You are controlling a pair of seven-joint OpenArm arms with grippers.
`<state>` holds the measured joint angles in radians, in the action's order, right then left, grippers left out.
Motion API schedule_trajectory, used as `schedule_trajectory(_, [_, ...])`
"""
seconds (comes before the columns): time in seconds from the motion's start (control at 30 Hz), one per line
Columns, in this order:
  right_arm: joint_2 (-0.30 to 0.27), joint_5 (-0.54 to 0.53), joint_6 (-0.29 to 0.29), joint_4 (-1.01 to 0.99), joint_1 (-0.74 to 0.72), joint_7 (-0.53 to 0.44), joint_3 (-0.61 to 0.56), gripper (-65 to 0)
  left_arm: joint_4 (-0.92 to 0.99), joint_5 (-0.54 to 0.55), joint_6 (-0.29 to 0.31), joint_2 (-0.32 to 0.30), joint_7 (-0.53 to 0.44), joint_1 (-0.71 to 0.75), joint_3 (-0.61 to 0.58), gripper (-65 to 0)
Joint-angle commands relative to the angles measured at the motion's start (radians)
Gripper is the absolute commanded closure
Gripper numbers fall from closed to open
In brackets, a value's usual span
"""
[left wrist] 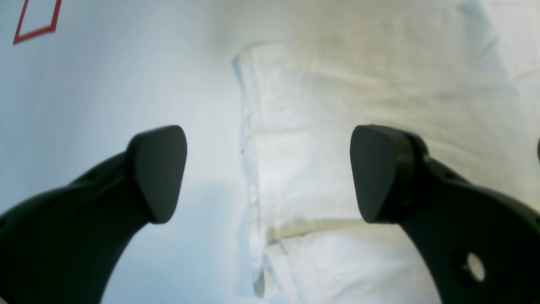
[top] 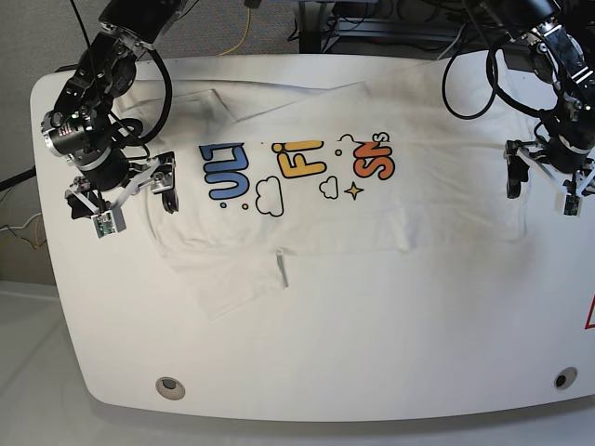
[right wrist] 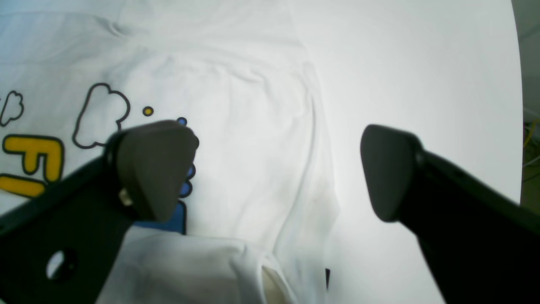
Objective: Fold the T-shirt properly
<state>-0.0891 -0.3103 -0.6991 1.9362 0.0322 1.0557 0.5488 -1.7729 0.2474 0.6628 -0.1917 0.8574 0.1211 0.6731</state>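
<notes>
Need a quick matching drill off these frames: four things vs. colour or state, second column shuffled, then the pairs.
Column 1
1. T-shirt
2. "FI" lettering
3. left gripper
4. table

Column 2
A. jaws open over the cloth's edge, holding nothing
B. bare white surface with rounded corners
C. yellow-orange print
D. spread flat, partly folded over its print

Pairs: 1-D, 2-C, 3-A, 4-B
</notes>
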Motion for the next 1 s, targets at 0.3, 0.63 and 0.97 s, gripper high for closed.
schedule_trajectory(0.3, [-0.007, -0.013, 0.001, 0.018, -0.016, -0.022, 0.001, -64.1, -0.017, 0.01, -0.004, -0.012, -0.031, -0.008, 0.003, -58.5])
schedule_trajectory(0.63, [-0.005, -0.013, 0.001, 0.015, -0.005, -0.022, 0.001, -64.1, -0.015, 0.01, -0.002, -0.01, -0.031, 0.001, 0.007, -58.5])
schedule_trajectory(0.97, [-0.005, -0.013, 0.001, 0.015, 0.011, -0.022, 0.003, -64.1, -0.015, 0.01, 0.001, -0.007, -0.033, 0.022, 0.003, -58.5])
